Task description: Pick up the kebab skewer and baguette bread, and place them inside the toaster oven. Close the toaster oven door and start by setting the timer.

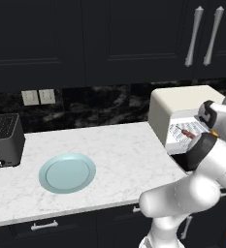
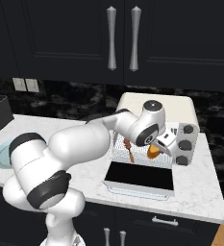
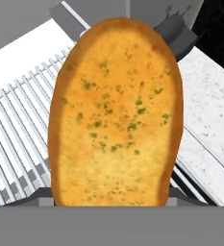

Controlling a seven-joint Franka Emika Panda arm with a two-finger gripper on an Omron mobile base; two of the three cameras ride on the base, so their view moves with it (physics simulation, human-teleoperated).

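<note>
Left base view:
Counter (image 1: 119, 145): white marble, pretty roomy
Plate (image 1: 67, 173): round, light blue, sitting toward the counter's front edge
Slot toaster (image 1: 4, 139): dark grey, parked at the counter's left end
Toaster oven (image 1: 182, 121): cream box at the counter's right end, front open, wire rack (image 1: 185, 133) showing
Kebab skewer (image 1: 187, 133): reddish chunks lying on that rack, inside the oven
Arm: comes up from the lower right and covers the oven's front right part

Right base view:
Toaster oven door (image 2: 140, 176): dropped flat, dark glass facing up, sticking out toward the counter's front edge
Knobs (image 2: 185, 144): grey, stacked down the oven's right side
Gripper (image 2: 154, 150): right at the oven mouth, above the door
Baguette bread (image 2: 153, 151): orange bit peeking out at the gripper, so it's clamped on the loaf

Hand view:
Bread again: big golden oval with green flecks, held between the fingers, with the rack bars behind it on the left and white marble counter on the right
</note>
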